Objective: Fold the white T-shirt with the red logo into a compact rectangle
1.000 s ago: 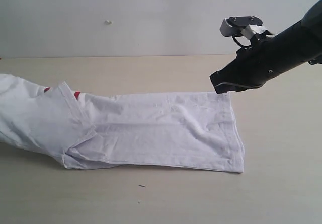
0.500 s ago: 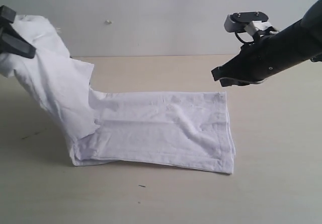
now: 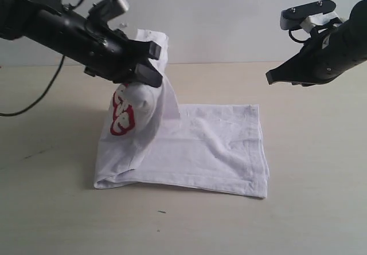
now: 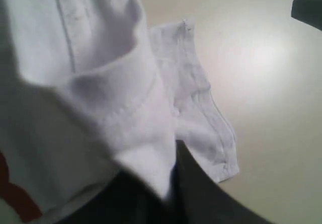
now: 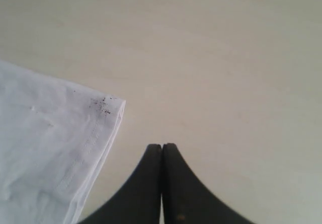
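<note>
The white T-shirt [image 3: 218,146] lies partly flat on the table, and its left end is lifted and hangs in a bunch over the flat part. My left gripper [image 3: 150,76] is shut on that raised fabric. The red logo [image 3: 121,114] shows on the hanging fold. In the left wrist view cloth [image 4: 100,83] fills the left and middle of the picture, pinched between the dark fingers [image 4: 188,183], with a bit of the red logo [image 4: 12,196] at the edge. My right gripper [image 3: 270,77] hovers shut and empty, up and to the right of the shirt's far right corner [image 5: 108,105].
The light wooden table [image 3: 309,209] runs back to a pale wall [image 3: 218,20]. Small dark specks [image 3: 161,211] lie in front of the shirt. The right gripper's tip [image 4: 307,10] shows in a corner of the left wrist view.
My left gripper has carried the shirt's left end up and to the right, over the flat part, so the red logo now faces out. The right gripper has drawn back up and to the right.
</note>
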Controlling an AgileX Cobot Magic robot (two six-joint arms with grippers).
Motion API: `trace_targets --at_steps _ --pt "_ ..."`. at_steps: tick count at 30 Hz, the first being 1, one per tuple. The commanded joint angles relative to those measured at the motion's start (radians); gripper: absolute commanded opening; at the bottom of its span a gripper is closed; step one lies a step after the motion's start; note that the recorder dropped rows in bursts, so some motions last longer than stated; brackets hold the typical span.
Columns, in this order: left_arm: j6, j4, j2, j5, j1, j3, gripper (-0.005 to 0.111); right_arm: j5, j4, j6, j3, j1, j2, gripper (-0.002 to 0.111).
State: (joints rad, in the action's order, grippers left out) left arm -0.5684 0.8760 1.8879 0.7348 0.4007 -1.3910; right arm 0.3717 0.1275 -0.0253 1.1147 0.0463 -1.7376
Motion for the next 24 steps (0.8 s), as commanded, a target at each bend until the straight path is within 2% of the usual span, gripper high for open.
trace_targets --at_steps 1,4,5,7,13,18,24 --pt "-0.066 0.146 0.063 -0.100 0.068 -0.008 0.030 -0.004 0.014 -0.011 -0.001 -0.003 0.007 0.000" --pt "-0.178 0.241 0.085 -0.088 0.078 -0.019 0.070 -0.002 0.014 -0.011 -0.001 -0.003 0.007 0.000" --pt "-0.207 0.247 0.088 -0.072 0.078 -0.027 0.075 -0.002 0.014 -0.011 -0.001 -0.003 0.007 0.000" --pt "-0.210 0.238 0.088 -0.020 0.076 -0.049 0.071 -0.002 0.014 -0.011 -0.001 -0.003 0.007 0.000" --pt "-0.208 0.183 0.071 0.085 0.035 -0.098 0.045 0.000 0.014 -0.011 -0.001 -0.003 0.007 0.000" --pt "-0.161 0.073 0.073 0.111 0.006 -0.098 0.044 0.017 -0.030 -0.003 -0.001 -0.001 0.007 0.000" --pt "-0.061 -0.141 0.079 0.114 0.006 -0.098 0.044 0.118 -0.341 0.156 -0.001 -0.001 -0.023 0.000"
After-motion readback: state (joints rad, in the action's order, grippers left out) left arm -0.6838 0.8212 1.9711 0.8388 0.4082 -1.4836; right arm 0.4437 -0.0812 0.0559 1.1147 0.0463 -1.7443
